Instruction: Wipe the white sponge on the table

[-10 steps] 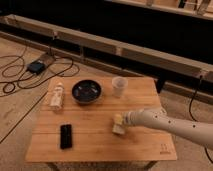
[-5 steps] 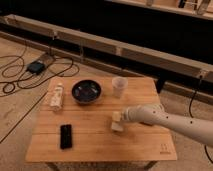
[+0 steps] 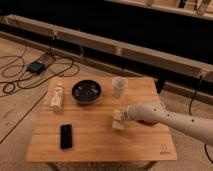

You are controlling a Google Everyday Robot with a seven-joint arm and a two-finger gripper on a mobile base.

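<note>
The white sponge lies flat on the light-wood table, right of centre. My gripper comes in from the right on a white arm and is part open at the sponge's top. The upper part of the sponge is hidden by the gripper.
A dark bowl stands at the back centre and a translucent cup right behind the gripper. A white bottle with a label lies at the left and a black phone at the front left. Cables and a power brick lie on the floor at the left.
The gripper and sponge shifted slightly left and back over the table top. The other objects have not moved.
</note>
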